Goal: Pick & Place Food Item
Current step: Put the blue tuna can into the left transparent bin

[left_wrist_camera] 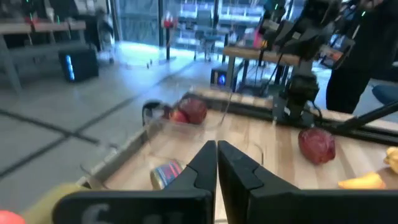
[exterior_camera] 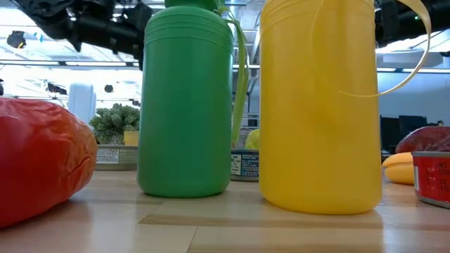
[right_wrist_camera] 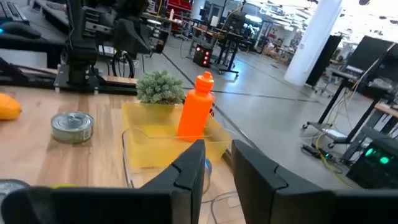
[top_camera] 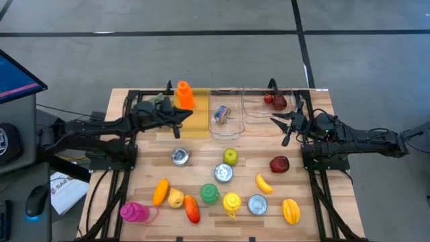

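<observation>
Your left gripper hovers with fingers closed on nothing by the yellow bin at the table's far edge; the right gripper waits slightly parted, empty.

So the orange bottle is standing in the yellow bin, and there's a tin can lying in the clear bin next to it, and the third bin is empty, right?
Not quite: the third bin is not empty. It holds a dark red food item, as the high view shows. The rest is right: the orange bottle stands in the yellow bin, and a tin can lies in the clear bin beside it.
</observation>
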